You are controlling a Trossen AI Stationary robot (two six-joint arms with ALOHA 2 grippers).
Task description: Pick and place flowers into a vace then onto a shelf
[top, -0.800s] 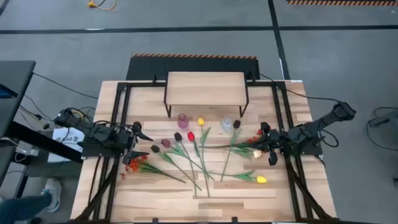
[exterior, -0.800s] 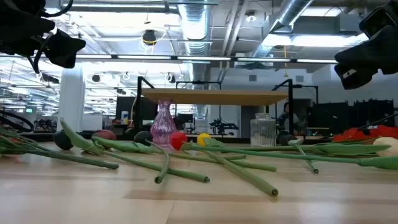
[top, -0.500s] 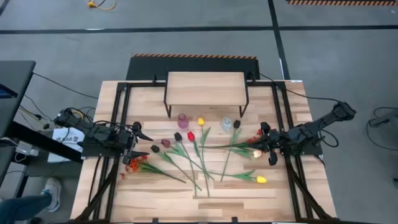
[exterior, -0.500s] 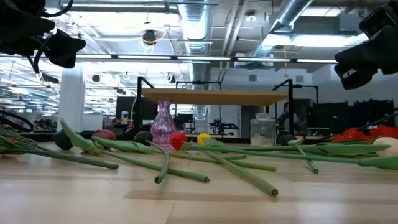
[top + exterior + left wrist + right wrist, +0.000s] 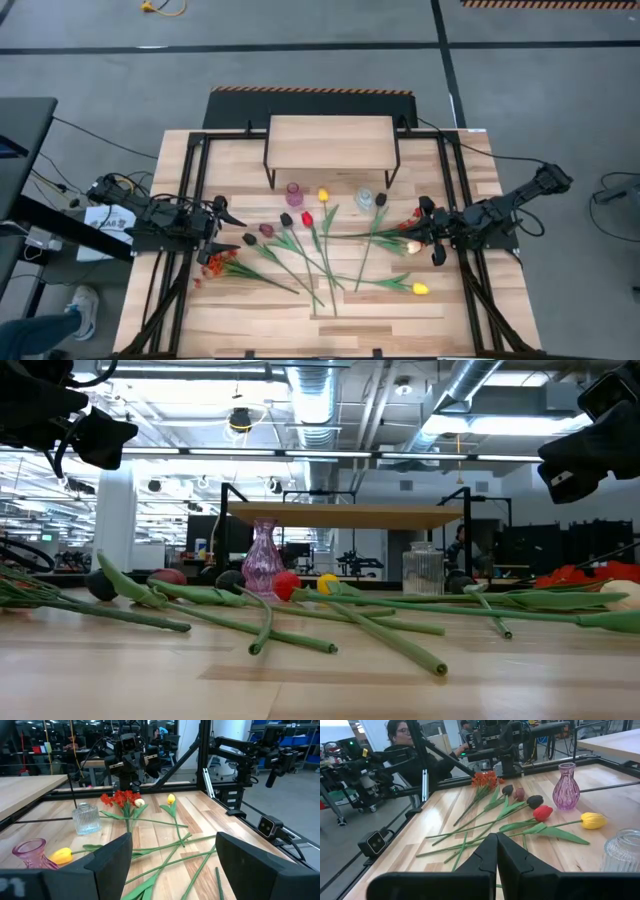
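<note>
High view: flowers [image 5: 330, 250] lie flat, some with stems fanning toward the near edge, heads toward the shelf [image 5: 330, 142].
Left gripper [image 5: 232, 228] hovers spread wide; right gripper [image 5: 422, 232] hovers fully closed, empty.

Grey concrete floor [image 5: 300, 70], exposed ceiling ducts [image 5: 470, 395], white pillar [image 5: 115, 510], overhead lamps

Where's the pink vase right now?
In the high view the pink vase stands on the table just in front of the shelf, toward its left end, with a yellow tulip head beside it on the right.
</note>
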